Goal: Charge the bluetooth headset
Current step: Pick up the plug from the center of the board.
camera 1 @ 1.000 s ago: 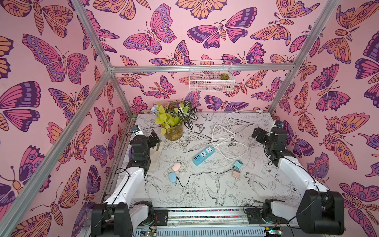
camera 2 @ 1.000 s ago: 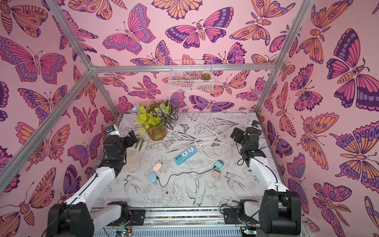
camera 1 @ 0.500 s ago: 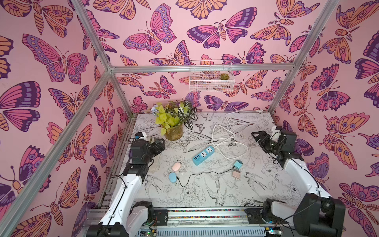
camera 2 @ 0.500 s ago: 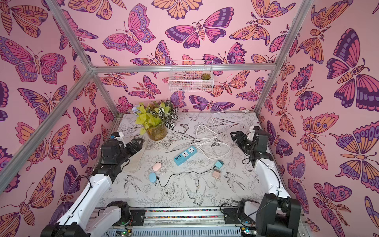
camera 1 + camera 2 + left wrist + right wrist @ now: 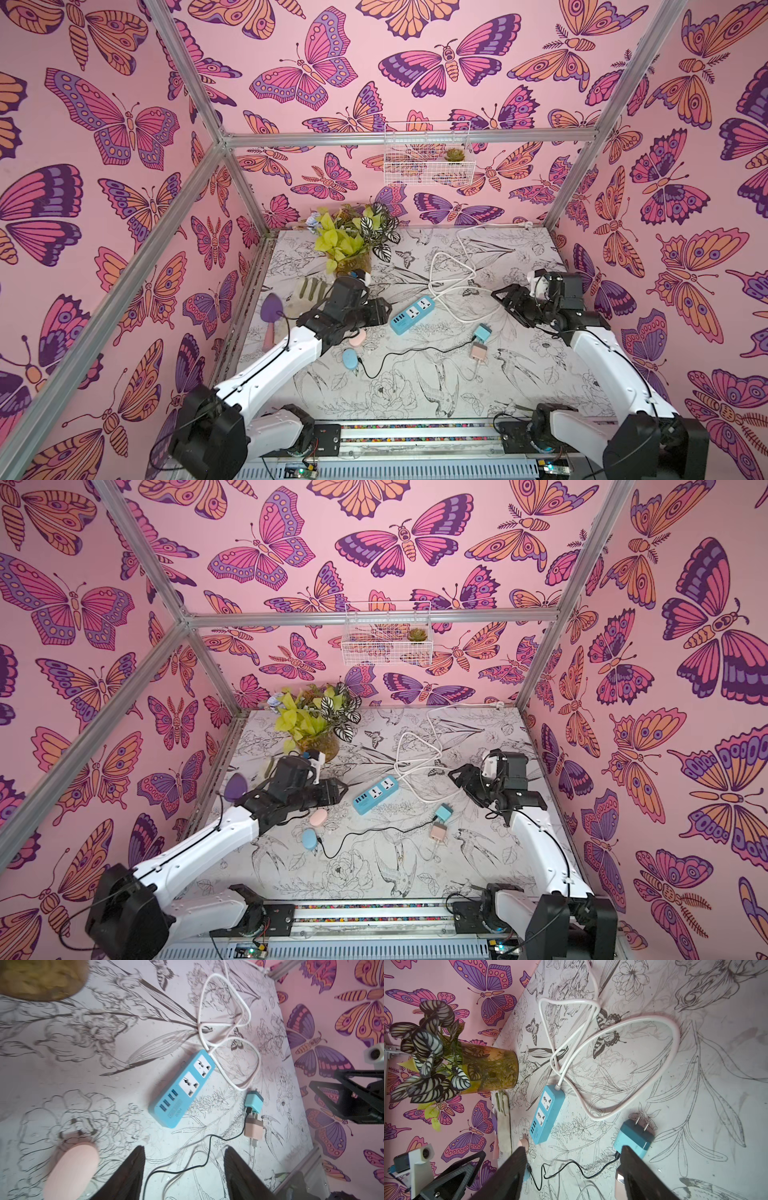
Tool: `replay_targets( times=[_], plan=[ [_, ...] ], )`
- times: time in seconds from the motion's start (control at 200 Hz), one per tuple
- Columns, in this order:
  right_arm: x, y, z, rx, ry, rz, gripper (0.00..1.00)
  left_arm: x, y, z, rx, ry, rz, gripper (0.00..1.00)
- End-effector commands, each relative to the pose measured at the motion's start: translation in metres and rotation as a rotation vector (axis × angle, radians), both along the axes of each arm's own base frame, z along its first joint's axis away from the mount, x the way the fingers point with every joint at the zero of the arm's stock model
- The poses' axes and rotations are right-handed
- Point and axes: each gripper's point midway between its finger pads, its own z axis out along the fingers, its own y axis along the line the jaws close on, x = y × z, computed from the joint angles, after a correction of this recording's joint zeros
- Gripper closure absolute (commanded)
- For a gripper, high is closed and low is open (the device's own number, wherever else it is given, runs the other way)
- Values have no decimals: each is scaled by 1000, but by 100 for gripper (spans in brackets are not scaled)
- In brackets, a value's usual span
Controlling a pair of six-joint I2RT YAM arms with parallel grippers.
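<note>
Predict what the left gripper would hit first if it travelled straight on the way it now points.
Probably the blue power strip, at its USB end, just ahead of the left gripper. The black cable lies nearer; whether the gripper passes over it is unclear.

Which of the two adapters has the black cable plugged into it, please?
The teal adapter; the pink adapter beside it carries a thin white cable instead.

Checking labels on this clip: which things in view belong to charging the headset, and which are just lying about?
Job, likely: blue case, black cable, teal plug, power strip; perhaps pink case, pink plug.
Lying about: plant, glove, trowel, wall basket.
</note>
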Motion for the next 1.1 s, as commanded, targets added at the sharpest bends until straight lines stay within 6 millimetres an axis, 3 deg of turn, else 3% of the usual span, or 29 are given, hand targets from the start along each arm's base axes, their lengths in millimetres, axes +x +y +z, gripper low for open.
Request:
replay_targets(
  times=[0.0, 0.251, 0.411, 0.737, 1.098],
  plan=[
    [-19, -2, -17, -34, 87, 1, 26, 0, -28, -12, 118, -3, -79, 36],
    [-43, -5, -34, -47, 196, -21, 29, -3, -104, -25, 195, -5, -253, 34],
    [-56, -23, -42, -127, 248, -92, 27, -6, -145, -39, 226, 10, -350, 32],
    [-72, -44, -47, -168, 340, -158, 27, -8, -203, -60, 238, 34, -478, 30],
    [-84, -59, -49, -157, 360, -248, 25, -18, -249, -90, 287, 56, -609, 26]
  ],
)
